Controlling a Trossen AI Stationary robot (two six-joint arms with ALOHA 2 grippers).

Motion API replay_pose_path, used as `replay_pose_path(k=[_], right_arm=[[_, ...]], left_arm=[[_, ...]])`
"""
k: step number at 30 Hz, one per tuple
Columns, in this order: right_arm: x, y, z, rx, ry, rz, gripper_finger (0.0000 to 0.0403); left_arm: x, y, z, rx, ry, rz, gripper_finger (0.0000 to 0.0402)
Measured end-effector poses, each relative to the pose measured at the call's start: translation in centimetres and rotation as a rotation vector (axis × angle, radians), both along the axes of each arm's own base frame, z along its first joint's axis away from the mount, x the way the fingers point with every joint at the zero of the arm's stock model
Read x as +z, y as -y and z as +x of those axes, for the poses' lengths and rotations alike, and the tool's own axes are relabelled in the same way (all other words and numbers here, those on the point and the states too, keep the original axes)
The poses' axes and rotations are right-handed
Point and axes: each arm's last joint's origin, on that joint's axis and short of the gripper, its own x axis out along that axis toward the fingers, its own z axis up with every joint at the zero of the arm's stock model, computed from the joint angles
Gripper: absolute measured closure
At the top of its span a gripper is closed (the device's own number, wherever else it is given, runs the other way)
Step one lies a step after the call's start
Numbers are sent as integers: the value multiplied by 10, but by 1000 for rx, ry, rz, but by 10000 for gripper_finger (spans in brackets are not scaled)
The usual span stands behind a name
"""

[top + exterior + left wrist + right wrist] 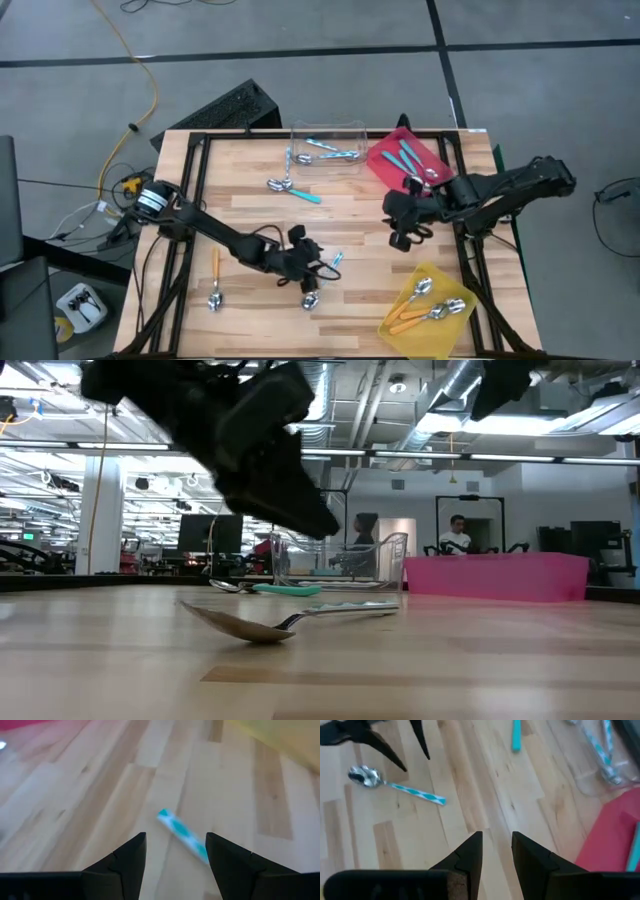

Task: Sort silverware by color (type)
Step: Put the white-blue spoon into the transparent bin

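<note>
Sorting is partly done: teal spoons lie in the red tray, orange ones in the yellow tray, light-blue ones in the clear tray. Four spoons remain on the tabletop. The left claw, fingers apart, hovers over the patterned spoon; the right claw waits empty, slightly parted.

The pale wooden tabletop has a smooth, slightly shiny finish, made of glued planks with visible grain. The small spoon with the teal patterned plastic handle has a polished metal bowl that reflects like a mirror. The clear plastic tray is glossy and transparent. The red plastic tray and the yellow plastic tray look smooth. The left claw has matt black fingers.
</note>
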Motion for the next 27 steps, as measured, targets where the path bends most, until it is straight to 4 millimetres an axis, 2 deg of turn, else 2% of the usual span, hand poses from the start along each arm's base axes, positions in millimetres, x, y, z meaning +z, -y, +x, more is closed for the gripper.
replay_pose_path(k=[5, 9, 15, 22, 27], right_arm=[[-8, -11, 6, 5, -26, -1, 274], [-12, -20, 8, 23, -34, 1, 274], [-15, -35, 6, 30, -33, -8, 274], [-15, -46, 3, 40, -6, -40, 274], [-15, -50, 1, 42, 1, -45, 274]], left_arm=[[0, 17, 20, 8, -13, -30, 212], [-11, 30, 30, 21, -19, -38, 212], [-27, 38, 35, 76, -92, -26, 212], [-32, 35, 31, 148, -124, -38, 212], [-52, 36, 32, 168, -157, -33, 212]])
